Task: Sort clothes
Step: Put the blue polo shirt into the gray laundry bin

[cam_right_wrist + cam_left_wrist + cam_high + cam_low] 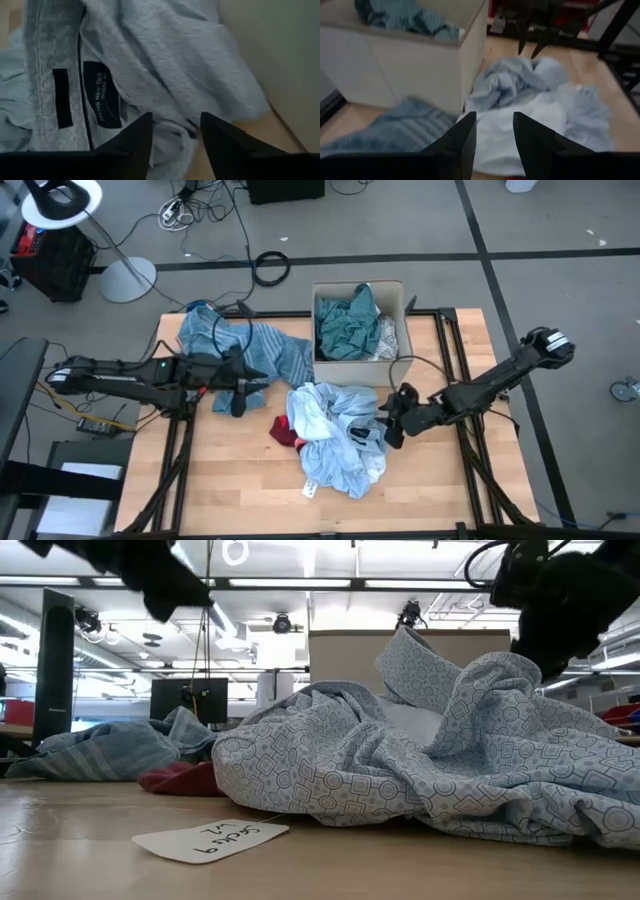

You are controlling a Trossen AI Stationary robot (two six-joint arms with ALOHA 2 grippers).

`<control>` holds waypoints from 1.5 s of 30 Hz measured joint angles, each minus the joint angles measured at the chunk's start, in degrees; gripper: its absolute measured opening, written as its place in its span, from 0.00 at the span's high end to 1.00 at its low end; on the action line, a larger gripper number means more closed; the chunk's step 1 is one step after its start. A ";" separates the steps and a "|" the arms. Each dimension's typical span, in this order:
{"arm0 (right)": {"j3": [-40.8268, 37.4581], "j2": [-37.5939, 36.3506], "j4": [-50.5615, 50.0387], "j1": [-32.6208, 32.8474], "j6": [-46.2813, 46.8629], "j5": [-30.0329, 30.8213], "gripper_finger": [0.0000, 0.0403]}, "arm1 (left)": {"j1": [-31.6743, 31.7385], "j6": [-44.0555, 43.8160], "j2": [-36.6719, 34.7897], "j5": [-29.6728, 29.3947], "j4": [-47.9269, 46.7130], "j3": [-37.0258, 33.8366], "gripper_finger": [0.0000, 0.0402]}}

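Right gripper (392,423) reaches in low from the right, jaws released over the crumpled pale blue patterned shirt (335,432) mid-tabletop. Left gripper (240,388), jaws parted, empty, above the blue striped cloth (262,350).

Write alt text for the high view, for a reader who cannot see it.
Seen from above, a pale blue patterned shirt lies crumpled mid-table, with the right gripper at its edge, jaws open. The left gripper hovers open by a blue striped cloth. A cardboard box behind holds a teal shirt; a red piece shows beside the pile.
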 joint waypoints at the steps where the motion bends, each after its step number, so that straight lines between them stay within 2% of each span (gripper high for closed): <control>1: 0.00 1.31 1.54 -0.06 -1.04 0.00 0.57 | 0.02 -0.02 -0.02 0.00 -0.06 -0.81 0.66; 6: 0.00 7.62 11.47 -1.28 -7.94 0.36 0.54 | -0.12 -2.47 0.02 -0.12 3.27 -5.60 0.66; 9: 0.00 11.42 16.65 -2.78 -11.39 0.37 0.54 | -0.60 0.20 -0.15 3.50 9.04 -9.28 0.66; 15: 0.00 17.73 21.84 -6.41 -12.83 0.27 0.55 | -0.59 -1.60 -0.14 4.17 18.20 -15.29 0.66; 18: 0.00 19.13 24.35 -7.53 -12.99 -0.96 0.65 | -0.59 -3.54 -0.17 4.77 20.99 -16.96 0.66; 22: 0.29 18.61 24.67 -8.02 -13.79 -1.55 0.93 | -0.59 -5.78 -0.15 6.34 22.79 -18.12 0.66; 27: 2.51 14.28 23.54 -8.02 -16.58 -1.50 0.97 | -0.94 -5.85 -0.13 6.51 25.05 -18.70 0.66; 31: 7.05 9.05 18.71 -8.00 -20.92 0.03 0.98 | -0.96 -5.58 -0.15 6.51 25.10 -18.70 0.66; 36: 16.57 4.24 11.37 -8.00 -28.10 3.31 0.99 | -0.96 -5.55 -0.15 6.49 25.14 -18.70 0.66; 45: 38.30 4.43 2.76 -10.56 -45.45 6.38 0.99 | -0.96 -5.42 -0.13 6.49 25.07 -18.70 0.66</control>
